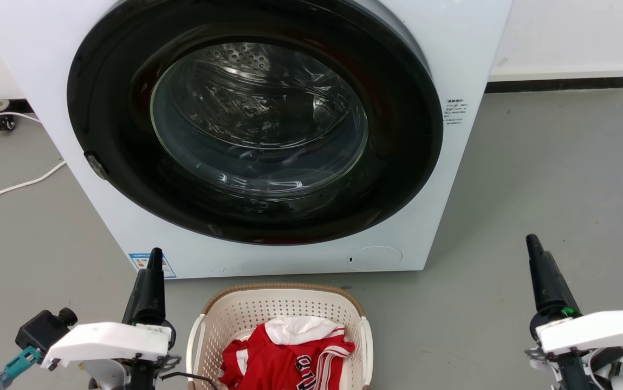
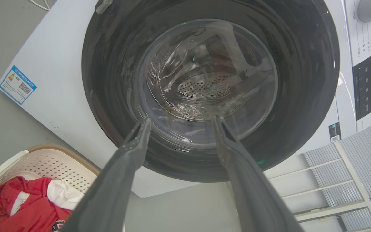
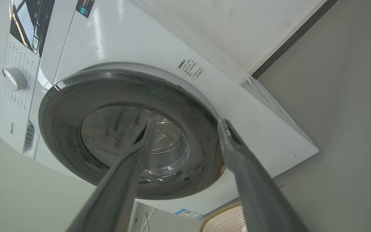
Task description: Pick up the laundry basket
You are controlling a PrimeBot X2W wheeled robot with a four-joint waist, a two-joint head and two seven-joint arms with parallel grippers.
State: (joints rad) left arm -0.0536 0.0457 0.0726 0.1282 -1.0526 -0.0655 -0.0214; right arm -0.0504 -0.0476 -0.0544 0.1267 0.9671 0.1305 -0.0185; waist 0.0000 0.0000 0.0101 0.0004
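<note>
Down on the grey floor (image 1: 533, 179) just ahead of me sits the one laundry basket (image 1: 279, 310), right in front of the single washing machine (image 1: 468, 65). One red garment (image 1: 284, 360) and one white cloth (image 1: 300, 327) are heaped inside it. My left pincer (image 2: 181, 120) hangs just beside the basket's left side and my right pincer (image 3: 186, 125) well off to its right, both with fingers spread wide, holding and touching nothing.
</note>
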